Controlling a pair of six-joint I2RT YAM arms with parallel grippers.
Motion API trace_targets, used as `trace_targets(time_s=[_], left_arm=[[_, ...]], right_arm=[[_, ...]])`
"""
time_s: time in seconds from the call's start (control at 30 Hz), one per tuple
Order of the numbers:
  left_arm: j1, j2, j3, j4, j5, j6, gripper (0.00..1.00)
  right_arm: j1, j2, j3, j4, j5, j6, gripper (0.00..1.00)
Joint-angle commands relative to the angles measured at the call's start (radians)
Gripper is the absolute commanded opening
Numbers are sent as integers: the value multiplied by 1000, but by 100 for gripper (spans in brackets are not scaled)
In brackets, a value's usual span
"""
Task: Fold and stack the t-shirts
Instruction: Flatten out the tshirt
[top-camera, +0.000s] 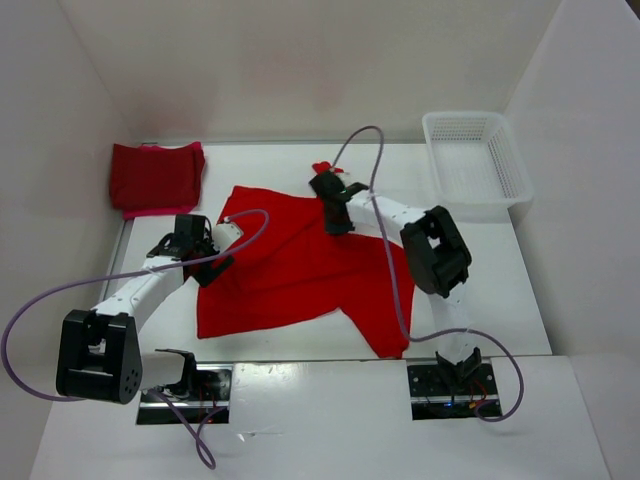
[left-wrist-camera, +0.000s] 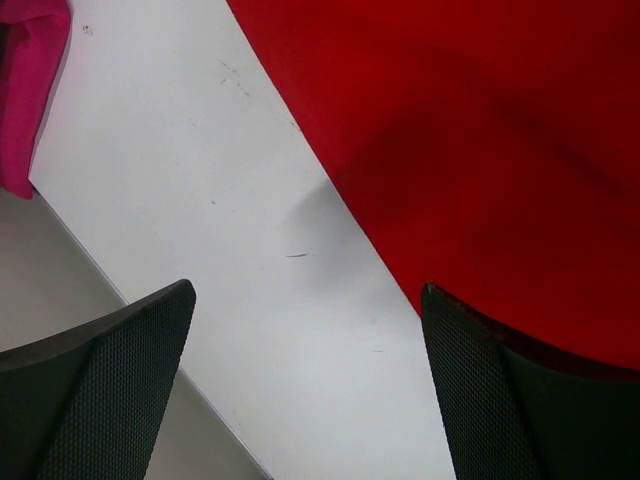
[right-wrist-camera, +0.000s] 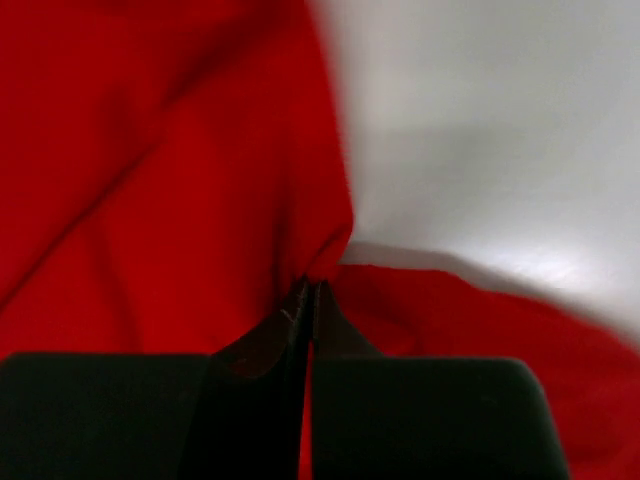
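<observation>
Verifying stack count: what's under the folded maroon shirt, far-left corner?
A pink shirt lies under the maroon shirt; only its near edge and a bit of its far edge peek out. The rest is covered, so anything beneath it cannot be seen.

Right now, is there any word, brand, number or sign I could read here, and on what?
None can be read anywhere.
No print shows on the bright red t-shirt, the folded maroon t-shirt or the white mesh basket.
The right arm's base plate: details too small to read.
</observation>
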Motion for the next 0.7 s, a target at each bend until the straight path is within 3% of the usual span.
trace_targets(time_s=[0.0, 0.2, 0.3, 0.4, 0.47, 0.6, 0.67], left_arm=[[5, -14, 33, 2, 2, -4, 100], [5, -43, 24, 2, -7, -4, 100], [5, -52, 15, -8, -7, -4, 100], [5, -53, 15, -8, -7, 5, 100], [5, -62, 15, -8, -7, 5, 100], [5, -62, 5, 3, -7, 14, 100], [5, -62, 21, 14, -7, 4, 100]], right_arm=[[206, -105, -37, -43, 22, 3, 0], [368, -50, -56, -100, 25, 52, 0], [455, -50, -56, -80, -14, 36, 6], [574, -59, -44, -63, -14, -64, 40], [575, -75, -44, -75, -3, -35, 65], [476, -258, -202, 1, -43, 64, 68], [362, -394, -274, 30, -54, 130, 68]])
